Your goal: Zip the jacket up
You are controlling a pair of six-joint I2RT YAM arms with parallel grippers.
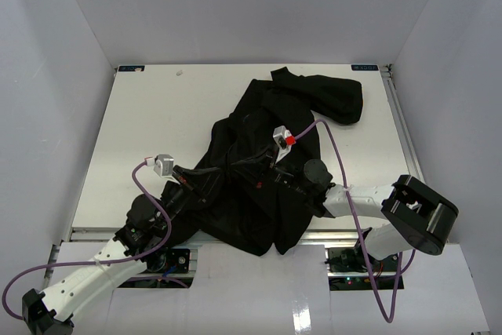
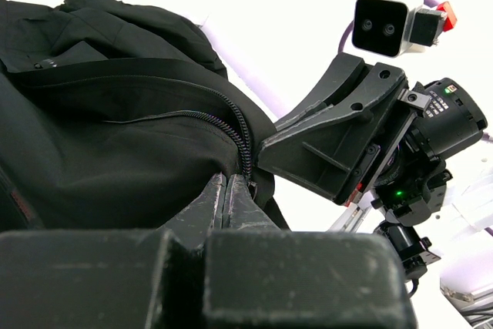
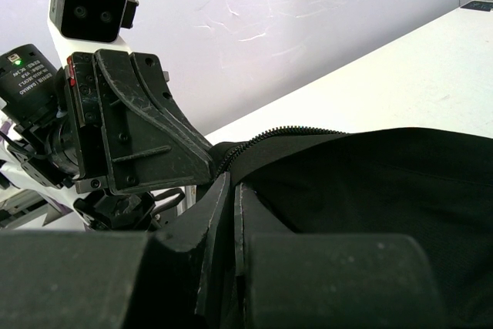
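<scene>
The black jacket [image 1: 267, 194] lies crumpled across the middle of the white table, one sleeve [image 1: 333, 96] bunched at the far right. Both grippers meet over its front, tips close together and facing each other. My left gripper [image 2: 228, 182] is shut on the jacket's edge right at the zipper teeth [image 2: 239, 125]. My right gripper [image 3: 232, 184] is shut on the fabric just below its line of zipper teeth [image 3: 308, 130]. In the top view the left gripper [image 1: 222, 176] and right gripper [image 1: 249, 169] blend into the dark cloth.
The bare table [image 1: 149, 115] lies left of the jacket, with white walls on three sides. The jacket's hem [image 1: 259, 245] hangs over the near table edge between the arm bases. A purple cable [image 1: 345, 186] loops above the right forearm.
</scene>
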